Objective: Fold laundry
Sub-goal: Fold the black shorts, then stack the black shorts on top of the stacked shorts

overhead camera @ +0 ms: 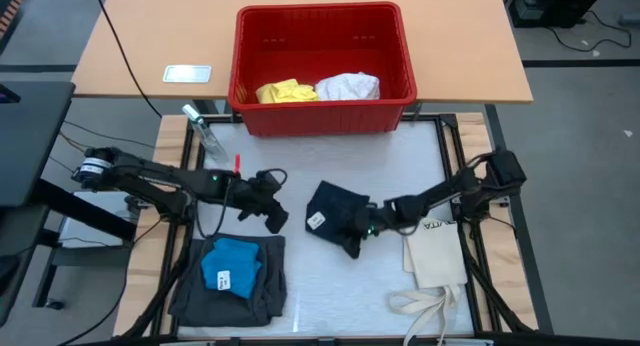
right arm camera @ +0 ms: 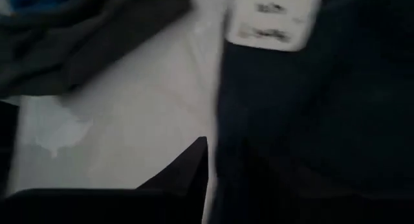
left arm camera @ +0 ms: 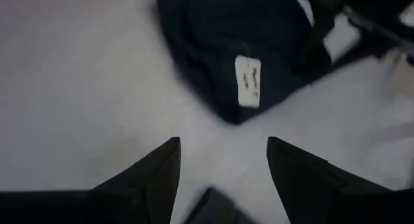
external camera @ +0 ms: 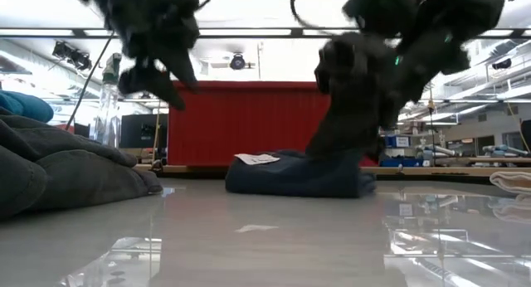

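The navy cloth (overhead camera: 335, 208) lies bunched mid-table, its white tag (overhead camera: 317, 221) facing up; the low view shows it as a low mound (external camera: 290, 172). My right gripper (overhead camera: 358, 238) is down at its near right corner, part open just above it. My left gripper (overhead camera: 272, 212) hovers open just left of the cloth, which sits ahead of its spread fingers (left arm camera: 223, 159). Near the table's left corner, a bright blue piece (overhead camera: 230, 266) rests on the flat dark grey shorts (overhead camera: 228, 296). Yellow cloth (overhead camera: 285, 90) and white cloth (overhead camera: 348, 86) lie in the red basket (overhead camera: 322, 26). My right gripper is just over the navy cloth's near right edge (right arm camera: 226, 153), coming slantwise from the table's right and above. One finger (right arm camera: 187, 169) shows beside the cloth; the other is over the cloth. The cloth stays on the table.
A cream tote bag (overhead camera: 432, 258) with long straps lies right of the navy cloth, close under my right arm. A spray bottle (overhead camera: 203, 132) stands by the table's far left corner. The red basket sits beyond the far edge. Bare tabletop (overhead camera: 330, 296) lies in front of the navy cloth.
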